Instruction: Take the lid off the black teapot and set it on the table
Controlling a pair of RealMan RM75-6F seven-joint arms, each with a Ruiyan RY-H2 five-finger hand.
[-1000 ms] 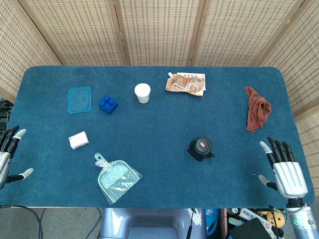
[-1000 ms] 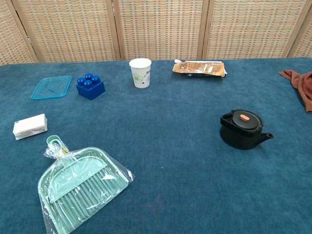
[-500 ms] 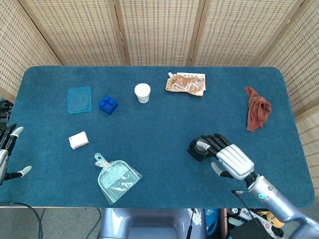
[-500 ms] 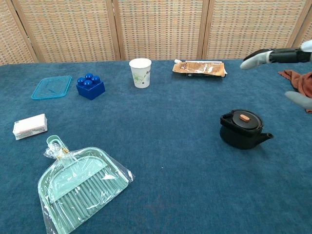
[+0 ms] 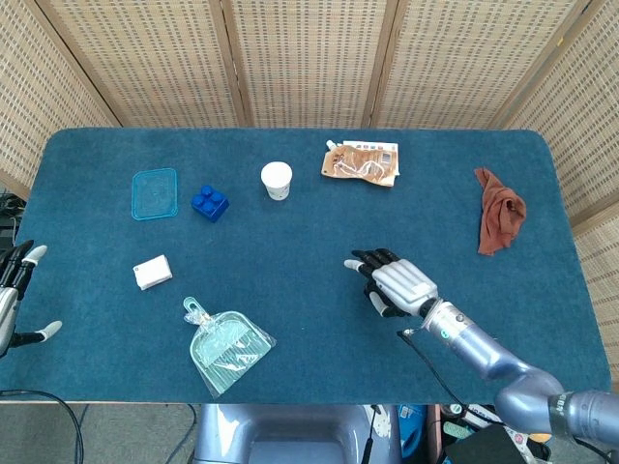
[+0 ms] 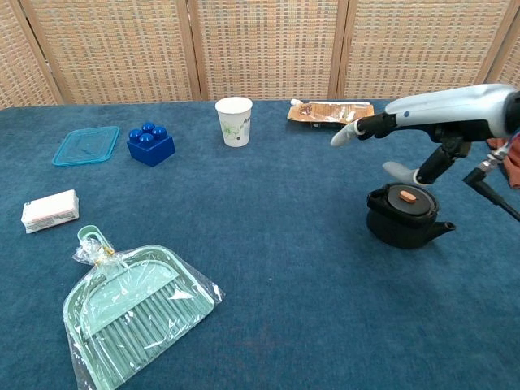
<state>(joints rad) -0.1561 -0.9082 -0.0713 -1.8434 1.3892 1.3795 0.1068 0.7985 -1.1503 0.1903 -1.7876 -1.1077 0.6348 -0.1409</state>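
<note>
The black teapot point(image 6: 404, 219) stands on the blue table right of centre, spout to the right. Its black lid point(image 6: 406, 200) with an orange knob point(image 6: 409, 196) sits on it. My right hand point(image 6: 416, 114) hovers just above the pot, fingers spread and pointing left, thumb point(image 6: 400, 171) hanging close over the lid without touching it. In the head view the right hand point(image 5: 398, 281) covers the teapot. My left hand point(image 5: 14, 290) hovers open over the table's left end, holding nothing.
A paper cup point(image 5: 277, 180), blue block point(image 5: 210, 203), clear blue lid point(image 5: 154, 193) and white box point(image 5: 152, 272) lie to the left. A wrapped green dustpan point(image 5: 224, 346) sits front left. A brown pouch point(image 5: 361, 162) and rust cloth point(image 5: 500, 221) lie behind and right.
My right hand has swept in from the table's right front corner to above the teapot, covering it in the head view. Teapot, lid and left hand have stayed put.
</note>
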